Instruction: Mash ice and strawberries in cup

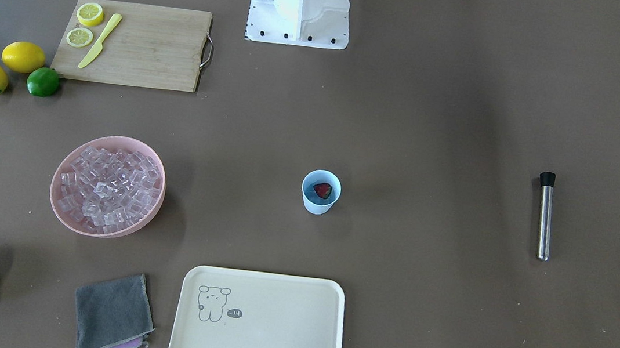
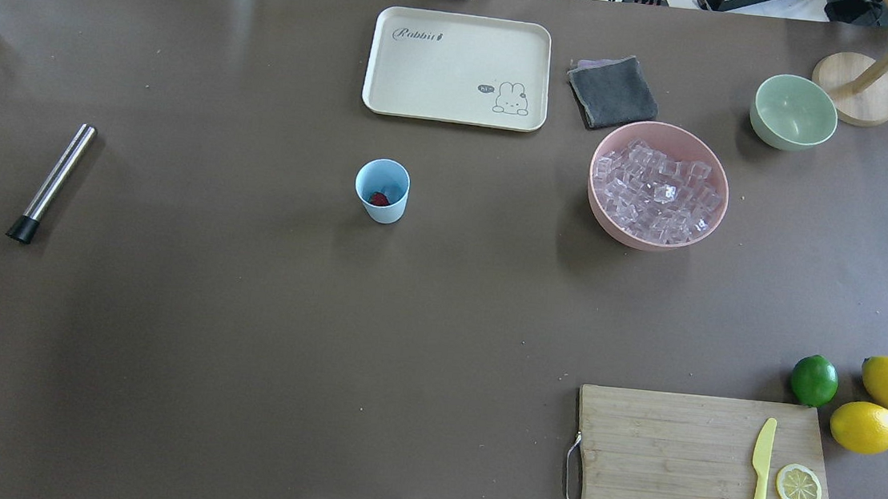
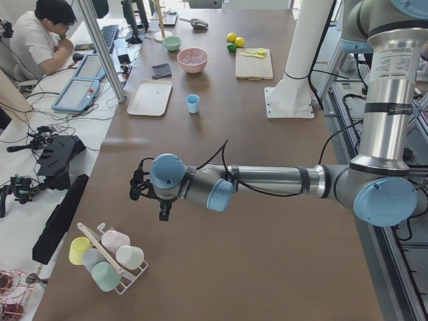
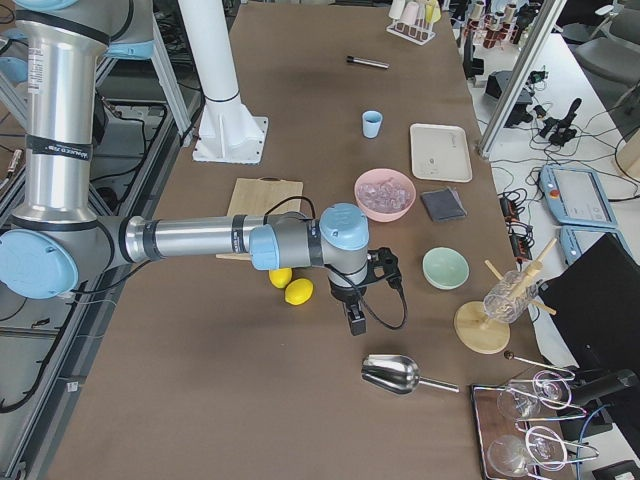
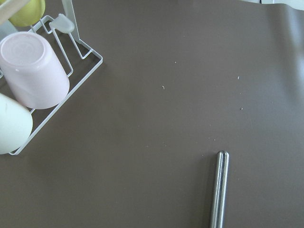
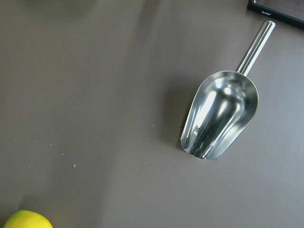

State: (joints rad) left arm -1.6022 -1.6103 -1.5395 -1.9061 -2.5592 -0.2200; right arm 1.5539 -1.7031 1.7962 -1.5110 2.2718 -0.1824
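Observation:
The light blue cup [image 1: 319, 203] stands upright near the table's middle, with the red strawberry [image 1: 322, 190] lying inside it. In the overhead view the cup [image 2: 383, 209] and strawberry [image 2: 378, 198] look the same. The ice [image 1: 110, 186] fills a pink bowl [image 1: 105, 230]. Neither gripper shows in the overhead or front views. My left gripper [image 3: 163, 211] hangs over the table's left end, near a steel muddler [image 5: 219, 190]. My right gripper [image 4: 355, 320] hangs over the right end, above a metal scoop [image 6: 218, 114]. I cannot tell whether either one is open or shut.
A cream tray [image 2: 393, 92], a grey cloth [image 2: 613, 93] and a pale green bowl [image 2: 793, 113] sit along the far edge. A cutting board [image 2: 666, 470] holds lemon slices and a yellow knife; whole lemons [image 2: 865, 427] and a lime [image 2: 814, 380] lie beside it. A cup rack [image 5: 33, 80] stands at the left end. A person [image 3: 40, 33] sits beyond.

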